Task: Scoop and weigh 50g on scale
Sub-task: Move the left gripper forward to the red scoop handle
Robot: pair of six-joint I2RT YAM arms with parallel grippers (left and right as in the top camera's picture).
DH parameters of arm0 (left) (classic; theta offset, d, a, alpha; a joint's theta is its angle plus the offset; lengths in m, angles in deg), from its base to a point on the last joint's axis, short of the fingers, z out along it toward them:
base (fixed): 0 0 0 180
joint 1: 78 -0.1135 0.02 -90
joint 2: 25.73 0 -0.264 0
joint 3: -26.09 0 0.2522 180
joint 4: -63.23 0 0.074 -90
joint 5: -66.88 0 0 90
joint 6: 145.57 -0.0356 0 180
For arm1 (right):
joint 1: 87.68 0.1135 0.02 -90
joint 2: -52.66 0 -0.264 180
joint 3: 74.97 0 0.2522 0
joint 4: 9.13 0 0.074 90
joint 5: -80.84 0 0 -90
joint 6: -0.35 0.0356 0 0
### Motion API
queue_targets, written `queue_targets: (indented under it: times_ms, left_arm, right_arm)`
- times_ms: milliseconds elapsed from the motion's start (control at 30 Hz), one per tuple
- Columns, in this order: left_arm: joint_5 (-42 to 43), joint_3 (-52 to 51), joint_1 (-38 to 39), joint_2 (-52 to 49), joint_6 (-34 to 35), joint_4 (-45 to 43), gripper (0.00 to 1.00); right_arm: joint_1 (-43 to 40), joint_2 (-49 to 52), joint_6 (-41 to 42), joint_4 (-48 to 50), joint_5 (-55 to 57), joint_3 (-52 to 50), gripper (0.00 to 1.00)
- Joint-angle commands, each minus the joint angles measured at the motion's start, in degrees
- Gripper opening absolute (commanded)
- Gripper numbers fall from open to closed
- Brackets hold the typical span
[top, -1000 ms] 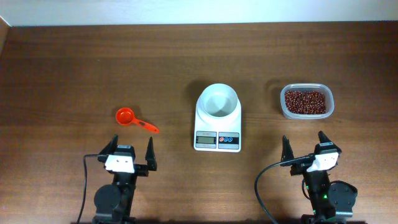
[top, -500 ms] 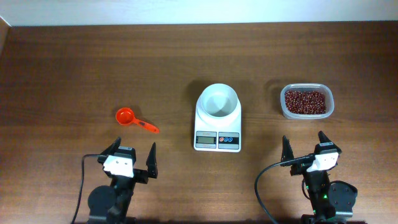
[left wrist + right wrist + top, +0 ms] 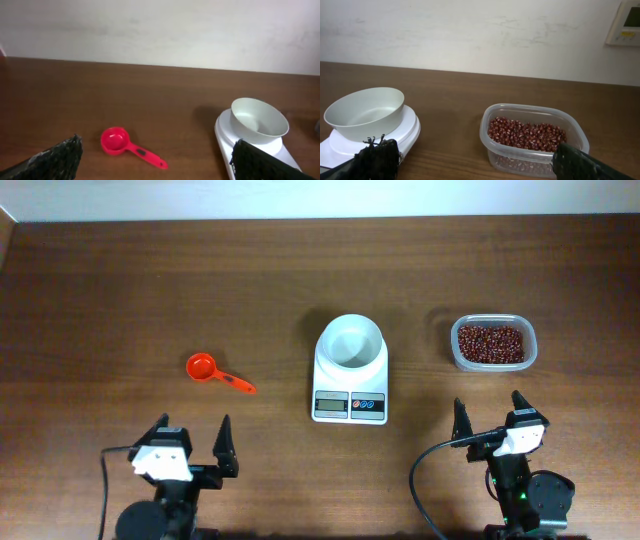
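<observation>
Note left gripper (image 3: 195, 428) displaced leftward and nearer the edge of the table (image 3: 100, 290) than before, jaws wide apart, empty — right gripper (image 3: 487, 405) unmoved, likewise spread and empty. Locate scale (image 3: 349, 383) farther out, between both grippers, bowl (image 3: 350, 340) on top; find beans (image 3: 490, 343) in clear tub (image 3: 455, 352) straight ahead of right gripper, well apart.
</observation>
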Motion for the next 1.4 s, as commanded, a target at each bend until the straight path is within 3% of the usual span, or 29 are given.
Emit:
queue_targets:
  times_ms: [0,600,1367]
  left_arm:
    - [-1.44,4.61,-0.33,-2.71,1.22,1.55,0.99]
    - [-1.2,10.93,-0.33,-12.02,1.18,2.34,0.99]
    - [-0.42,12.81,-0.33,-12.66,1.18,2.23,0.99]
  right_arm:
    - [-0.26,-0.61,0.22,-0.22,0.28,-0.42,0.99]
    - [-0.26,-0.61,0.22,-0.22,0.28,-0.42,0.99]
    - [-0.26,-0.61,0.22,-0.22,0.28,-0.42,0.99]
